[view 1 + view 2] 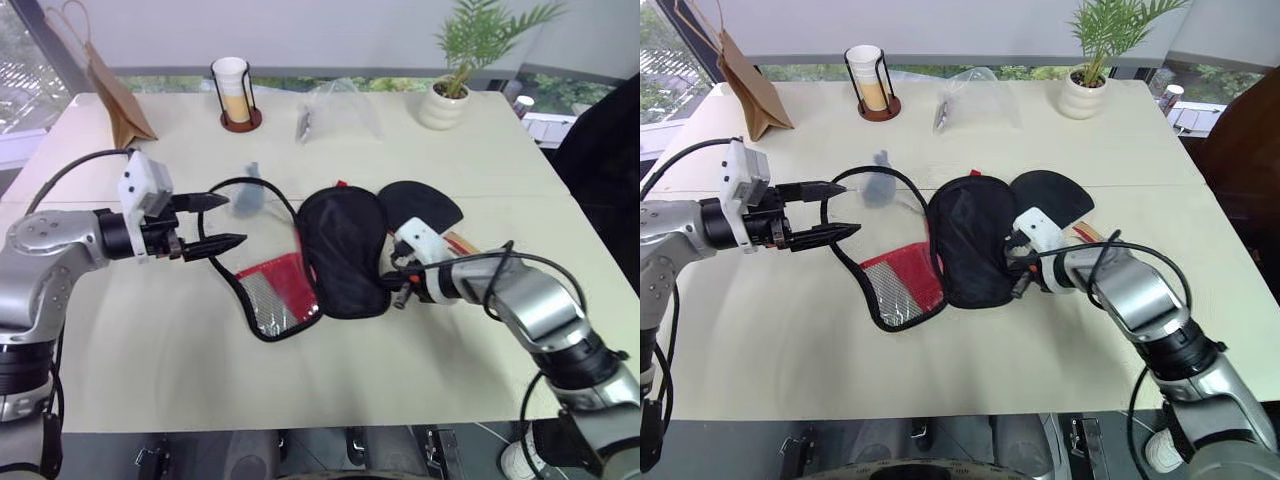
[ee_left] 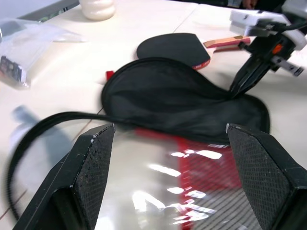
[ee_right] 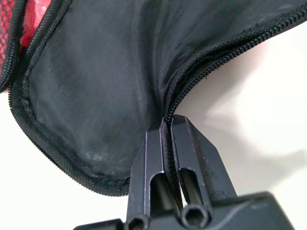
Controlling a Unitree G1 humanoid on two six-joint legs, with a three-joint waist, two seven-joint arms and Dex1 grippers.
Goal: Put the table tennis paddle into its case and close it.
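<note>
A: What is lying hidden or cut off here?

B: The table tennis paddle (image 1: 418, 208) is lying on the pale surface (image 1: 420, 360), just beside the far right edge of its case (image 1: 342, 250). The case and the right arm's white housing are covering part of the blade, and only a sliver of the striped handle is showing. The grey-blue object (image 1: 878, 186) near the cord loop is blurring out; its shape is hard to read. Through the clear bag (image 1: 338, 110) at the back, the contents are too small to name.

A: How are the arms posing?

B: The left arm is reaching in from the left, its forearm running roughly level above the surface, well clear of it. The right arm is bending in from the right, its wrist angling down toward the case's near right edge.

A: And the tools?

B: The left tool (image 1: 222, 221) is standing with its two black fingers (image 2: 91, 177) wide apart, gripping nothing, hovering over the cord (image 1: 262, 190) and the red mesh panel (image 1: 278, 292). The right tool (image 3: 168, 125) is pinching together on the case's zipper edge, with black fabric caught between its tips.

A: Where is the case sitting?

B: It is lying open in the middle of the surface, black lining up, the red panel folding out to its left. A paper bag (image 1: 112, 92), a cup in a wire holder (image 1: 234, 92) and a potted plant (image 1: 452, 70) are standing along the far edge.
</note>
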